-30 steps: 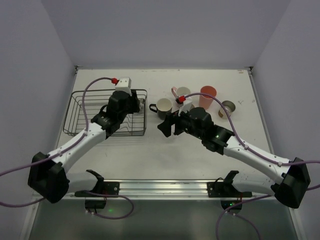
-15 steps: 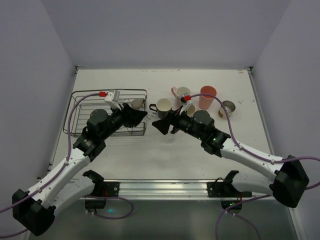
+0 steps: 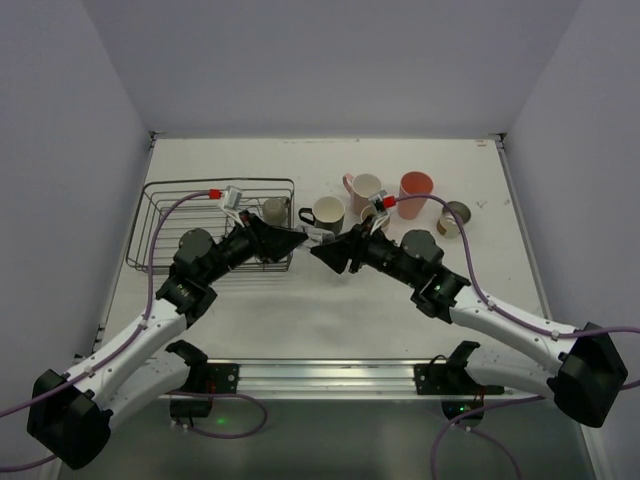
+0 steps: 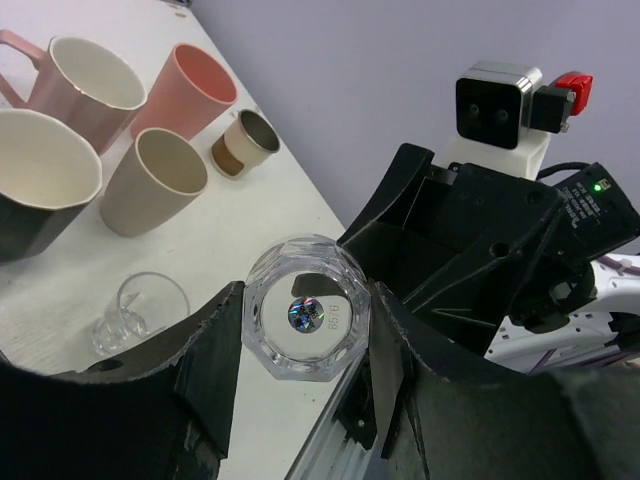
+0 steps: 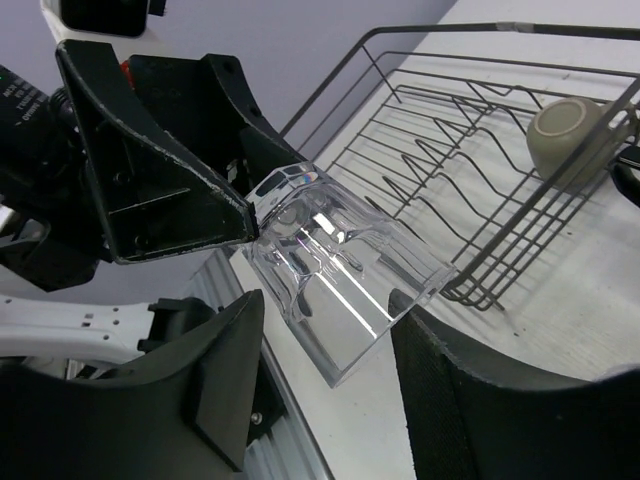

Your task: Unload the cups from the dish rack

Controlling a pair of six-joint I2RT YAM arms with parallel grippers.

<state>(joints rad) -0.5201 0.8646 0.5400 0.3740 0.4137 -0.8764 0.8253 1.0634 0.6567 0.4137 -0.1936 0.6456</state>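
Note:
My left gripper (image 3: 298, 240) is shut on the base of a clear glass (image 4: 305, 320), held sideways in the air just right of the dish rack (image 3: 150, 215). In the right wrist view the glass (image 5: 340, 270) points its mouth at my right gripper (image 5: 325, 330). That gripper is open, one finger on each side of the rim, the left finger still apart from it. An olive mug (image 3: 276, 211) lies in the rack's far right corner. On the table stand a black mug (image 3: 327, 212), pink mug (image 3: 364, 187), salmon tumbler (image 3: 415, 192) and metallic cup (image 3: 454, 217).
A beige cup (image 4: 160, 180) and a second clear glass (image 4: 140, 310) sit on the table near the black mug, seen in the left wrist view. The rack's wire prongs (image 5: 480, 150) rise just behind the held glass. Both arms meet over the table's middle.
My left arm swung the glass out of the rack to the right. The right gripper moved left to meet it, and its jaws narrowed around the glass's mouth.

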